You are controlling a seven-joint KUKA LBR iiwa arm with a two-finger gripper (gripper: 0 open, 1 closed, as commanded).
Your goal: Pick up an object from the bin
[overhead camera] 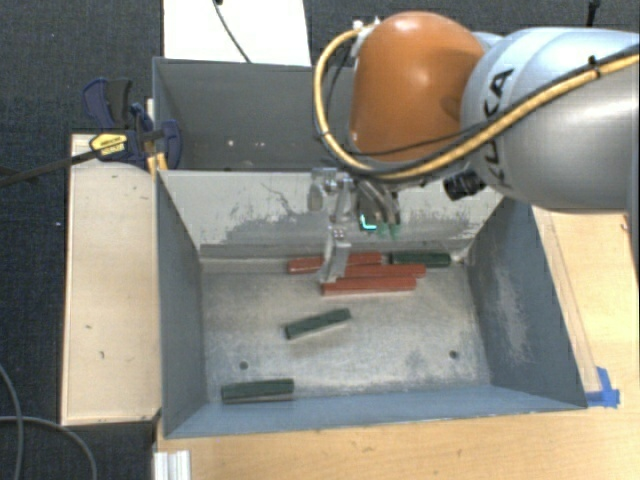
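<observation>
Camera view. The grey metal bin (185,298) holds six loose items, all lying flat on its floor and none heaped. The arm (565,118) enters from the right. Its rounded orange cover (415,83) stands over the rear part of the bin, and a yellow-and-black cable (325,98) is looped round that cover.

Below the cover the gripper (335,268) hangs down to the bin floor close to the rear wall, slightly tilted. Its lower end is at the left end of the lower red-brown bar (378,284), a long flat slat lying nearly level across the view. Contact there looks likely but cannot be confirmed. The gripper also crosses in front of the upper red-brown bar (303,266), a similar slat lying parallel behind the first, whose left end projects past the gripper to the left. The two slats and a third between them lie side by side, touching or very nearly so. From this angle I cannot tell whether the gripper is open or closed, or whether it grips any slat.

The rear dark green bar (422,260), short and flat, lies at the foot of the rear wall, just right of the upper slat. The middle dark green bar (317,324) lies on the open floor, near the red-brown trio but apart from it, with its right end angled toward the rear. The front dark green bar (258,392) lies by the front wall at the left, well apart from the rest.
</observation>
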